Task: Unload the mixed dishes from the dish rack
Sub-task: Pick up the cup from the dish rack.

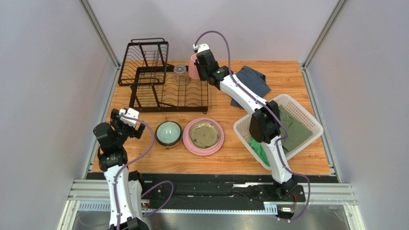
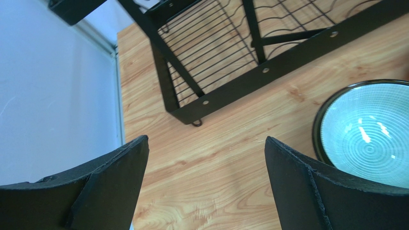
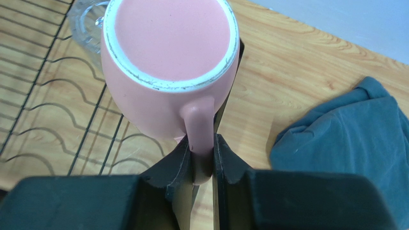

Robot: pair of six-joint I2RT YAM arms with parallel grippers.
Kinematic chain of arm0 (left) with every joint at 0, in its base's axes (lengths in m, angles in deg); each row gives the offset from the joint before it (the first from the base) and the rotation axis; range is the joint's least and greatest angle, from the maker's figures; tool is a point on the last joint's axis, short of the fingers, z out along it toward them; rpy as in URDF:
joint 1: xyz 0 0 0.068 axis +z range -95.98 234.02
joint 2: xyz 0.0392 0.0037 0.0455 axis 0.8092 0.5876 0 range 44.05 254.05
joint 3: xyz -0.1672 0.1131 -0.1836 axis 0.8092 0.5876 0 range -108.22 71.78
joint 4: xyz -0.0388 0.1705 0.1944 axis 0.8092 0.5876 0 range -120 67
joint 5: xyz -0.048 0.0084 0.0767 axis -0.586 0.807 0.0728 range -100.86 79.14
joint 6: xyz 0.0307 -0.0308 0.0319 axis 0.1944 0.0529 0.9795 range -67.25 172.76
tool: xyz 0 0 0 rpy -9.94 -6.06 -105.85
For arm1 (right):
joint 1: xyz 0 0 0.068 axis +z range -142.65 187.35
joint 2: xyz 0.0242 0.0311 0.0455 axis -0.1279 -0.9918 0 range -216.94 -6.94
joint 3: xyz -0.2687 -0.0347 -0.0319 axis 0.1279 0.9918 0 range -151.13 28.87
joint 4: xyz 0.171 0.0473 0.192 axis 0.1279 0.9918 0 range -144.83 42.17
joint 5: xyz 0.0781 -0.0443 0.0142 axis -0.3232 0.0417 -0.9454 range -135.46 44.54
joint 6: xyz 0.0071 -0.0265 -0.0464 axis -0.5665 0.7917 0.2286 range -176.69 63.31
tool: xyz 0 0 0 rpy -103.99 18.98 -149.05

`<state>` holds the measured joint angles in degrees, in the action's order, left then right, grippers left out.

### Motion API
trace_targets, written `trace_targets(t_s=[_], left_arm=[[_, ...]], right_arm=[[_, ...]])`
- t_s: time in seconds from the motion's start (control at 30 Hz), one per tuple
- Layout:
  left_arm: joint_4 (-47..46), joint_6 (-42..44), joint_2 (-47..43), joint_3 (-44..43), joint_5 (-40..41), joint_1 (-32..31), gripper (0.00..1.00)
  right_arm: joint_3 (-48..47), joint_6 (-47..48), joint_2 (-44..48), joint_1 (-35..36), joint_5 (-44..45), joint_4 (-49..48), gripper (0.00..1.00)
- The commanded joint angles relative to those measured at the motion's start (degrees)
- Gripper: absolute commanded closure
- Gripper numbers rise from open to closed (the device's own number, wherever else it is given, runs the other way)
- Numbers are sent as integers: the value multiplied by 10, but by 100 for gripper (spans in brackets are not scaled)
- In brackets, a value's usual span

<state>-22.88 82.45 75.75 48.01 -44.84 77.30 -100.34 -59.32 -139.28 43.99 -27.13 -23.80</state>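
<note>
The black wire dish rack [image 1: 163, 88] stands at the back left of the table. A clear glass tumbler [image 1: 180, 72] sits at its far right corner. Beside the tumbler is the pink mug [image 3: 168, 72], base toward the wrist camera. My right gripper [image 3: 202, 155] is shut on the mug's handle, above the rack's right edge [image 3: 62, 110]. On the table in front of the rack lie the pale teal bowl [image 1: 168, 133] and the pink plate [image 1: 218, 141] with the tan-olive bowl [image 1: 204, 134] on it. My left gripper [image 2: 206, 148] hangs open over bare wood, left of the teal bowl [image 2: 369, 136].
A white lattice basket [image 1: 307, 117] holding green clothes [image 1: 294, 130] stands at the right. A blue-grey cloth [image 1: 252, 79] lies at the back right, close to the mug. Grey walls close in the table on the left, right and back.
</note>
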Motion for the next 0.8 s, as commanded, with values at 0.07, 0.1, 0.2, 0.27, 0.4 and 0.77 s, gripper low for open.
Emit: trace_targets(t_s=[0.07,0.1,0.2,0.27,0.4,0.77], left_arm=[[57,60,-22,-35,-108,4,4],[72,63,-24,-37,-114,5,4],[102,88,-31,-40,-145,4,4],[117,109,-36,-40,-171,4,4],[143,137,-46,-37,-220,-1,2],[70,87,-53,-29,-192,-68,4]], right_arm=[[46,-65,132,-10,-78,13,100],[61,-70,139,-11,-87,21,100],[85,-92,172,-20,-130,47,100],[96,-111,191,-29,-174,66,100],[115,-144,214,-48,-270,96,100],[218,-149,293,-54,-398,71,100]])
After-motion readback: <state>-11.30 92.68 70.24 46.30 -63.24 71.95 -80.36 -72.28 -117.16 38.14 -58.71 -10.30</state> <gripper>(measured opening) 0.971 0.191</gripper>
